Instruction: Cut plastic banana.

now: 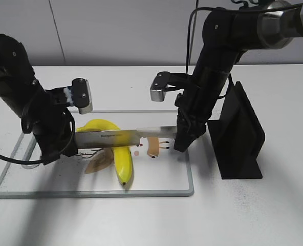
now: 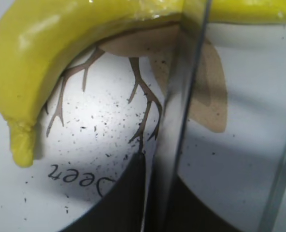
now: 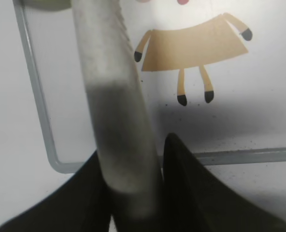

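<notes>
A white table (image 1: pixel 141 220) carries a white cutting board (image 1: pixel 161 177) with a grey rim and a printed deer drawing. To the outer side of the right claw (image 1: pixel 181 145) a black knife stand (image 1: pixel 238 136) rests on the table, just beside the board's edge.

The plastic banana (image 1: pixel 122 159) lies on the board between the 2 claws, nearer the left claw (image 1: pixel 51 154). It curves from just beside that claw's upper side down toward the board's near edge, with its dark tip pointing at the near rim.

The knife (image 1: pixel 121 137) stretches level between the claws, its blade lying across the top of the banana's middle. The right claw pinches the knife's pale handle (image 3: pixel 116 121); in the right wrist view the 2 dark fingers (image 3: pixel 191 193) press against either side of it. The handle's end sits deep between them.

The left claw hangs low over the board's left part, with the blade's tip end reaching to it. In the left wrist view the blade (image 2: pixel 174 145) stands edge-on right in front of that claw, with the banana arching above; its fingers are pressed together.
</notes>
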